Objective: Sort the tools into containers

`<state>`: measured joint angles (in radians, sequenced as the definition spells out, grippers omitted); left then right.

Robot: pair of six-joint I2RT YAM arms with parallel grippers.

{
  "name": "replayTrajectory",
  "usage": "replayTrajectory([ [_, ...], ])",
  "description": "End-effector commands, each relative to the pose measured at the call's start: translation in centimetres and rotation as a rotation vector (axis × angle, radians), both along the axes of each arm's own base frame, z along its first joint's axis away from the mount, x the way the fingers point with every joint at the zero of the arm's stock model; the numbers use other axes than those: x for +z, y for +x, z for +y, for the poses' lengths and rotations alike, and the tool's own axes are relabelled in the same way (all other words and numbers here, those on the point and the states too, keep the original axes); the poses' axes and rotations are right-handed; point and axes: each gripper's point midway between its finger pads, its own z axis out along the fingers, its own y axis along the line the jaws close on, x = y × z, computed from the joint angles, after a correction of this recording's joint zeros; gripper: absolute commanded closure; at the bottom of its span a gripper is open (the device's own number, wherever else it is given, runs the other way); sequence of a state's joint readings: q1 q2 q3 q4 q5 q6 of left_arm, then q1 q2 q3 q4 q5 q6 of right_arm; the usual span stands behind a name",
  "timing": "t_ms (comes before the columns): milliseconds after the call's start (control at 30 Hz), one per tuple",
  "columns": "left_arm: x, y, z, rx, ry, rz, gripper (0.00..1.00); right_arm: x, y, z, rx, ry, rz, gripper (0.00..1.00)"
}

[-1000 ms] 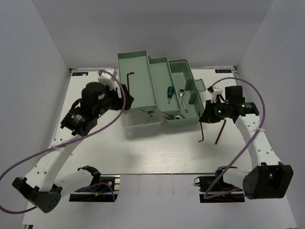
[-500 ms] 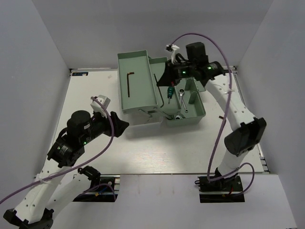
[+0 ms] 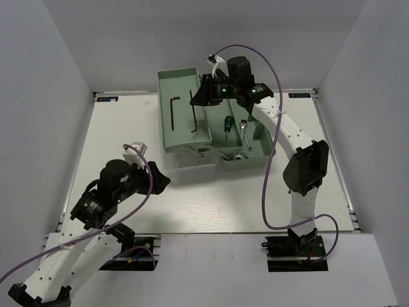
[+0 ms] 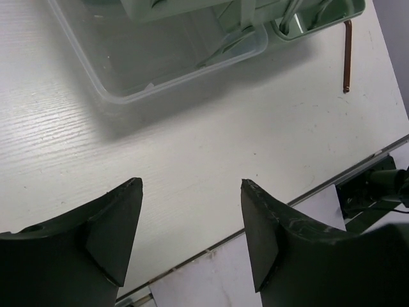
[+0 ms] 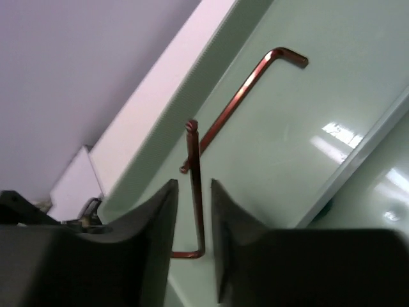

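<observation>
The mint-green toolbox stands open at the back. A dark hex key lies in its left tray, seen as a coppery hex key in the right wrist view. My right gripper hovers over that tray, jaws slightly open. A second hex key stands between its fingers with a gap on each side. A green-handled screwdriver lies in the middle compartment and a silver wrench in the right one. My left gripper is open and holds nothing, well above the table's near edge. Another hex key lies on the table.
A clear plastic tub sits on the table against the toolbox's front. The table's front edge runs just under my left fingers. White walls close in both sides and the back. My right arm's elbow hangs over the table's right part.
My right arm carried the hex key from over the table's right part to the left tray and its jaws eased apart. My left arm pulled back toward the near edge, jaws slightly narrower.
</observation>
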<state>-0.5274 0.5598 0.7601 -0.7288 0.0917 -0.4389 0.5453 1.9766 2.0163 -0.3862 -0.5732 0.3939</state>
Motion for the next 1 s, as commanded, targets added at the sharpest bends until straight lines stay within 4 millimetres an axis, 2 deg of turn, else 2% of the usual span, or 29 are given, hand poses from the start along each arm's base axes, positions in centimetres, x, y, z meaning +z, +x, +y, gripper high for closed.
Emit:
replayTrajectory([
  [0, -0.5, 0.5, -0.2, 0.036, -0.020, 0.029, 0.27, 0.1, 1.5, 0.8, -0.027, -0.022, -0.092, 0.62],
  [67, -1.5, 1.0, 0.0, 0.065, 0.007, 0.068, 0.24, -1.5, 1.1, 0.4, 0.005, -0.076, -0.099, 0.35],
  [133, -2.3, 1.4, 0.5, 0.104, 0.036, 0.091, 0.22, -2.1, 0.8, -0.5, 0.011, -0.105, -0.106, 0.30],
  [200, -3.5, 1.9, 0.9, 0.148, 0.065, 0.139, 0.22, -0.1, 0.6, -1.9, -0.014, -0.128, -0.191, 0.30],
  [233, -4.0, 2.1, 1.3, 0.176, 0.085, 0.155, 0.22, 1.7, 0.2, -2.6, -0.024, -0.136, -0.260, 0.32],
  [267, -4.5, 2.4, 1.4, 0.197, 0.098, 0.175, 0.27, 3.3, 0.8, -4.4, -0.106, -0.185, -0.326, 0.39],
  [300, -4.7, 2.7, 1.8, 0.229, 0.109, 0.177, 0.31, 3.7, 2.0, -6.3, -0.205, -0.264, -0.375, 0.51],
  [333, -4.7, 2.8, 1.9, 0.242, 0.107, 0.177, 0.35, 5.1, 1.7, -7.9, -0.263, -0.294, -0.410, 0.74],
  [367, -4.9, 2.8, 1.9, 0.242, 0.113, 0.186, 0.39, 6.2, 2.6, -11.4, -0.431, -0.376, -0.446, 1.00],
  [400, -5.4, 2.8, 2.1, 0.251, 0.125, 0.192, 0.42, 8.1, 2.1, -13.6, -0.494, -0.411, -0.515, 1.00],
  [467, -5.3, 2.9, 2.0, 0.251, 0.120, 0.185, 0.51, 4.9, 3.3, -18.9, -0.685, -0.581, -0.511, 1.00],
  [500, -5.3, 2.9, 2.1, 0.244, 0.129, 0.180, 0.55, 8.1, 1.7, -22.3, -0.785, -0.579, -0.584, 1.00],
  [567, -5.7, 2.9, 2.4, 0.235, 0.160, 0.172, 0.64, 1.1, 0.8, -26.8, -0.823, -0.787, -0.489, 1.00],
  [600, -5.7, 2.9, 2.4, 0.235, 0.160, 0.172, 0.66, 0.3, -0.7, -29.5, -0.858, -0.821, -0.457, 1.00],
  [633, -5.7, 2.8, 2.3, 0.218, 0.165, 0.170, 0.66, -1.7, -1.8, -31.6, -0.852, -0.871, -0.381, 1.00],
  [667, -5.3, 3.1, 1.8, 0.183, 0.163, 0.143, 0.67, -5.7, -3.9, -32.8, -0.799, -0.935, -0.286, 1.00],
  [700, -5.2, 2.9, 1.3, 0.148, 0.154, 0.138, 0.67, -6.5, -4.9, -34.7, -0.815, -0.927, -0.236, 0.91],
  [733, -5.2, 2.9, 1.4, 0.140, 0.164, 0.132, 0.66, -8.2, -6.4, -35.3, -0.780, -0.949, -0.183, 0.82],
  [767, -4.9, 3.0, 1.3, 0.113, 0.176, 0.114, 0.63, -9.7, -7.4, -35.6, -0.751, -0.961, -0.132, 0.74],
  [800, -4.9, 3.0, 1.3, 0.105, 0.186, 0.108, 0.53, -13.9, -9.6, -36.1, -0.685, -1.011, -0.033, 0.66],
  [833, -4.3, 3.1, 1.3, 0.101, 0.185, 0.093, 0.47, -15.1, -10.4, -37.5, -0.703, -1.021, 0.014, 0.51],
  [867, -4.1, 3.2, 1.0, 0.077, 0.186, 0.073, 0.40, -17.2, -11.6, -37.7, -0.672, -1.027, 0.070, 0.46],
  [900, -3.9, 3.1, 0.5, 0.047, 0.172, 0.067, 0.29, -19.0, -12.2, -38.5, -0.679, -1.029, 0.108, 0.43],
  [933, -3.7, 3.0, 0.3, 0.037, 0.155, 0.052, 0.25, -20.7, -13.0, -39.3, -0.672, -1.049, 0.150, 0.39],
  [967, -3.7, 2.8, -0.1, 0.011, 0.144, 0.039, 0.21, -21.3, -13.0, -40.0, -0.697, -1.042, 0.175, 0.38],
])
